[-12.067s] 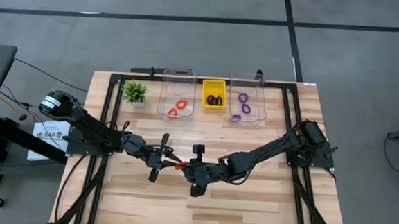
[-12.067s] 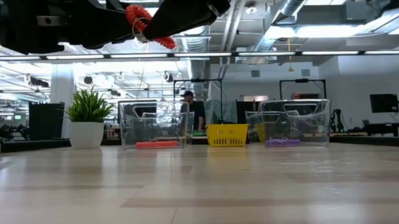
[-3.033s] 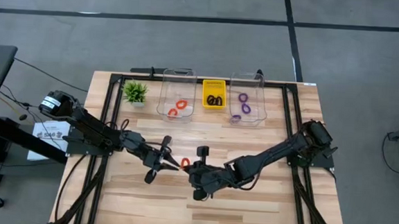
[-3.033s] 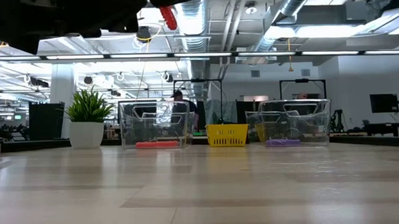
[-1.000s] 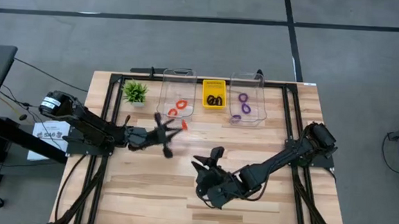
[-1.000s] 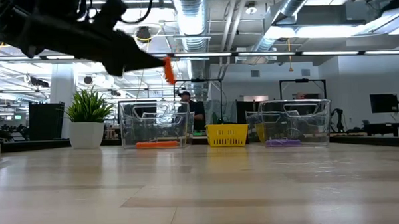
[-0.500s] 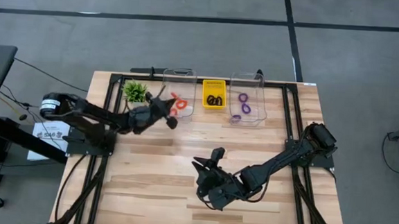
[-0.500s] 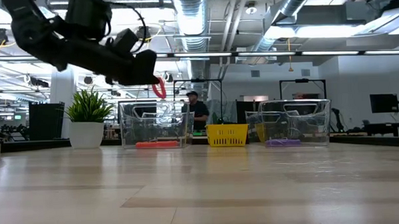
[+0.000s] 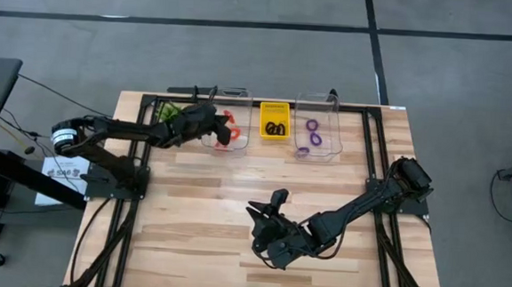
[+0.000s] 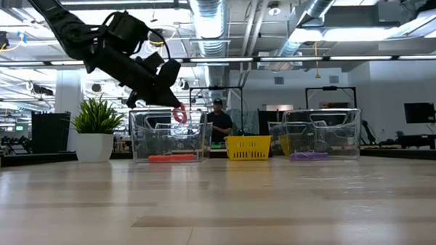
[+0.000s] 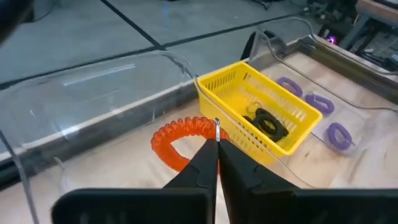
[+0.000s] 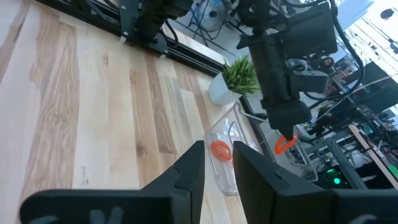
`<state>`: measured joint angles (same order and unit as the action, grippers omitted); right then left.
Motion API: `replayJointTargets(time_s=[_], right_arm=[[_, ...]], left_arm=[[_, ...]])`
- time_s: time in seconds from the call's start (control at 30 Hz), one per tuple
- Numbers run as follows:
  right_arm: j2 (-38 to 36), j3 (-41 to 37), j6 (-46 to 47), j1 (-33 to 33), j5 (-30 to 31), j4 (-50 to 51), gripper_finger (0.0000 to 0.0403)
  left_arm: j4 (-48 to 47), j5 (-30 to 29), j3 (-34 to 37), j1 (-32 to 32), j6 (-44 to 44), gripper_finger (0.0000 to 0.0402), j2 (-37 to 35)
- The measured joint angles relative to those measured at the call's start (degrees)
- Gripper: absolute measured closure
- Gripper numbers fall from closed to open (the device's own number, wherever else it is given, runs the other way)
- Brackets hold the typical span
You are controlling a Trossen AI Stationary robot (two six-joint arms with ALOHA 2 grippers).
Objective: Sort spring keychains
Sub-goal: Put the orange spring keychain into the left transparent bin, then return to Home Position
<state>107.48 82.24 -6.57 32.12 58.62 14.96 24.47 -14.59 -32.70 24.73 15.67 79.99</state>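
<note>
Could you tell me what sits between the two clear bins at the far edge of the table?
The high view shows a yellow basket holding black keychains, between the left clear bin and right clear bin.

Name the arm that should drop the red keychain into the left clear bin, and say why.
Left. Its gripper is shut on the red keychain and hangs over the clear bin that holds the red ones. The right gripper is raised over mid-table, far from the bins, holding nothing.

Table (image 9: 234, 204): pale wood planks, smooth matt finish. Bins (image 9: 316, 107): clear glossy plastic. Basket (image 11: 249, 102): yellow perforated plastic.
</note>
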Motion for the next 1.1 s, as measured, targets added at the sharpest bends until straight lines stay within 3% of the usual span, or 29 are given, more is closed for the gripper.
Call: replayJointTargets(time_s=[0.37, 0.5, 0.57, 0.7, 0.87, 1.1], right_arm=[[0.0, 0.0, 0.0, 0.0, -0.1, 0.0, 0.0329], [0.0, 0.0, -4.1, 0.0, 0.5, -0.3, 0.0329], [0.1, 0.3, -8.1, 0.3, 4.4, -1.1, 0.0329], [0.0, 1.8, -10.9, 2.7, 18.1, -1.4, 0.0329], [0.0, 1.8, -10.6, 6.6, 22.8, 1.1, 0.0329], [-4.4, 1.8, -0.4, 8.9, 19.3, 3.3, 0.0329]], left_arm=[[0.0, 1.2, -0.1, 0.7, -3.4, 0.0332, 0.0], [0.0, 1.2, -0.1, 0.5, -3.6, 0.0310, -0.1], [0.0, 1.1, -0.1, 0.1, -5.8, 0.0304, -0.6], [-0.1, 1.2, -0.1, -1.8, -9.1, 0.0302, -3.0], [0.0, 1.3, 0.4, -8.0, -12.3, 0.0304, -10.3], [0.0, 1.5, 4.9, -24.2, -15.2, 0.0303, -25.2]])
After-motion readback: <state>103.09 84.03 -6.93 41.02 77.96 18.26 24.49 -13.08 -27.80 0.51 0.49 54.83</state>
